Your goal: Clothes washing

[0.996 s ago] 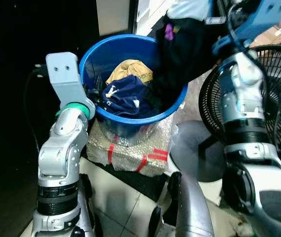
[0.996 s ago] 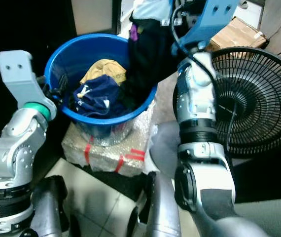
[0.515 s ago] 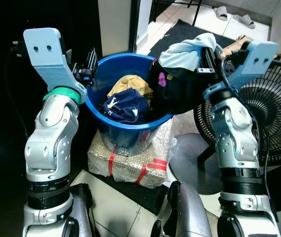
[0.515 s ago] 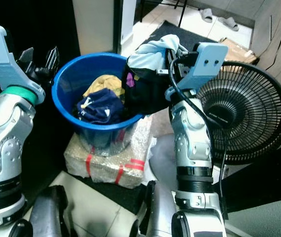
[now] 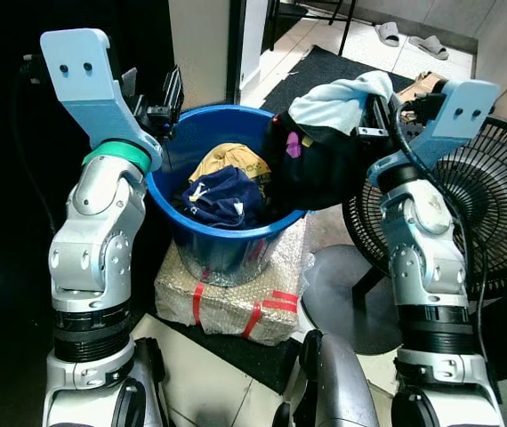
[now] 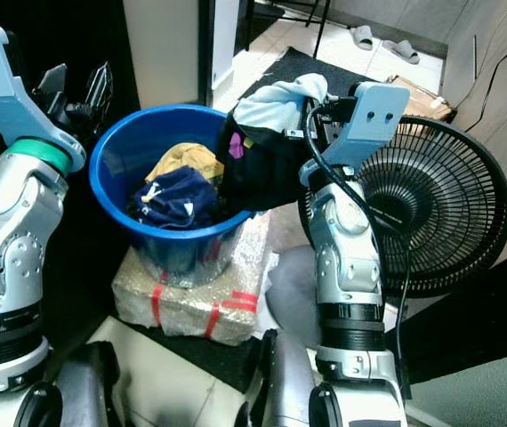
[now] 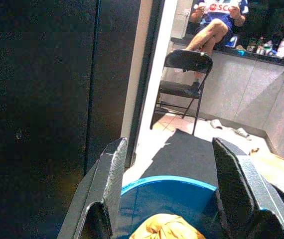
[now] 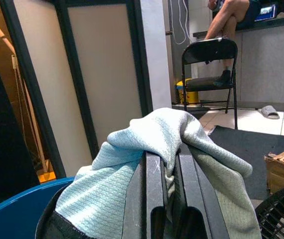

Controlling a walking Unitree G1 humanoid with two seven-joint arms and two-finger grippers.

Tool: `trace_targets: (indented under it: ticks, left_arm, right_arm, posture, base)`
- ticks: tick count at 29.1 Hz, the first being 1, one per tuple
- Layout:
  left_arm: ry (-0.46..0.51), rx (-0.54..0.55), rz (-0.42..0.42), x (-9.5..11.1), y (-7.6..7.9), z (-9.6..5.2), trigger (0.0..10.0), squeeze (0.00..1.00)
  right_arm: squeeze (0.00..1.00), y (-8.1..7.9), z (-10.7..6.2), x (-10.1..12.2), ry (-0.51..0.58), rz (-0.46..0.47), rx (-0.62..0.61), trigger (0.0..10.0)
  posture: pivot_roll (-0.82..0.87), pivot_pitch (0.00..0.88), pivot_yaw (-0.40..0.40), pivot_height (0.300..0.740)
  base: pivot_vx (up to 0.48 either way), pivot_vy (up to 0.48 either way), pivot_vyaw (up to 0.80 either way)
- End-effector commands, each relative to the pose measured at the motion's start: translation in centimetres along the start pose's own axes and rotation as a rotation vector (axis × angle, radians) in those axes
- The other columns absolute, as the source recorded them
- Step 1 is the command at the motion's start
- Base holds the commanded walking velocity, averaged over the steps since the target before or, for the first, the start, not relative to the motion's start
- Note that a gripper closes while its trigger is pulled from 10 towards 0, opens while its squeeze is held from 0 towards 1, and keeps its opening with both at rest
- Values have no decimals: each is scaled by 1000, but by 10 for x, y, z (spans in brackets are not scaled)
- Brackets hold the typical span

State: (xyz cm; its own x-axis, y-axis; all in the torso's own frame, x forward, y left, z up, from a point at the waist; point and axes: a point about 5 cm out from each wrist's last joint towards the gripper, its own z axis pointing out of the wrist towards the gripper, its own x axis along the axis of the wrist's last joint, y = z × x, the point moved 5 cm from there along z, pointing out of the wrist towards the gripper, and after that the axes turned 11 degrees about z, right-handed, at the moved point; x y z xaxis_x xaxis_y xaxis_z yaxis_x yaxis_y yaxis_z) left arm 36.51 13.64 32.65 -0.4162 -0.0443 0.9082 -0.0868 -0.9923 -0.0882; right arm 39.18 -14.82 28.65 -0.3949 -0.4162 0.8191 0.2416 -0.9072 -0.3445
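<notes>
A blue basin (image 5: 166,191) stands on a wrapped box and holds a yellow garment (image 5: 233,158) and a navy garment (image 5: 224,197). My right gripper (image 5: 376,111) is raised at the basin's right rim, shut on a pale blue cloth (image 8: 132,164) that wraps over its fingers (image 8: 152,189). A black garment (image 5: 320,169) hangs from that bundle over the rim and into the basin. My left gripper (image 5: 154,89) is open above the basin's left rim with nothing between its fingers (image 7: 109,184); past them lie the basin rim (image 7: 172,180) and the yellow garment (image 7: 164,226).
A bubble-wrapped box with red tape (image 5: 227,298) carries the basin. A black floor fan (image 5: 494,205) stands close to my right arm. Beyond lie a dark mat (image 5: 325,67), slippers (image 5: 414,40) and a cardboard box (image 6: 418,93). A person sits behind a folding chair (image 7: 184,67).
The head camera has pulled back. My left gripper has risen from inside the basin to above its left rim. The right gripper still holds the bundle, now gathered at the right rim.
</notes>
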Motion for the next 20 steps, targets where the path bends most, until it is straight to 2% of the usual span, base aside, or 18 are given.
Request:
trace_targets:
  ticks: [1,6,20]
  left_arm:
    - [-4,-12,9,-3,3,0,10000,0]
    - [-50,-29,-17,-15,10,-3,10000,0]
    - [-63,-52,-25,-18,15,-4,10000,0]
  right_arm:
    - [0,3,-3,-2,-9,-5,-16,10000]
    - [0,5,-5,-3,-15,-15,-28,10000]
    - [0,5,-10,-6,-28,-8,-41,10000]
  posture:
    - [61,0,-23,479]
    - [55,0,-14,504]
    - [52,10,-3,549]
  base:
    - [0,0,0]
    - [0,0,0]
    - [0,0,0]
